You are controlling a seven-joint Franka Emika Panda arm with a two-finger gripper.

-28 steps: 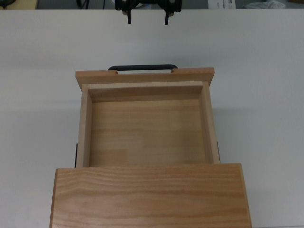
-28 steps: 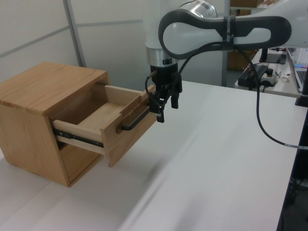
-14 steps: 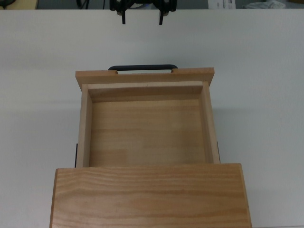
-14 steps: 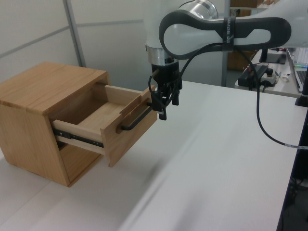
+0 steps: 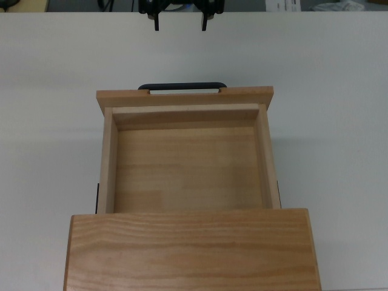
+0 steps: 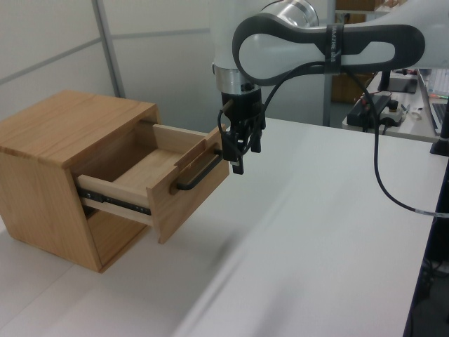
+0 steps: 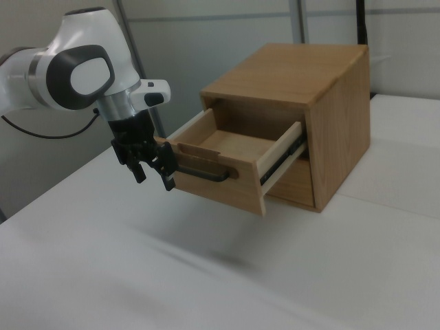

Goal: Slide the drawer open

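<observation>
The light wooden drawer (image 6: 165, 179) hangs far out; the gripper (image 7: 152, 165), jaws wide and empty, could bump its black bar handle (image 7: 203, 170).

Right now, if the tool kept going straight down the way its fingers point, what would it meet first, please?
Probably the bare white table: the open tool hangs clear in front of the drawer handle, though depth is uncertain.

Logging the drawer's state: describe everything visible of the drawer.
The drawer is a light wooden tray, empty inside, with thin side walls, a wider front panel and a black bar handle. It stands pulled well out of the cabinet on a dark side rail, level. The open claw is off the handle.
</observation>
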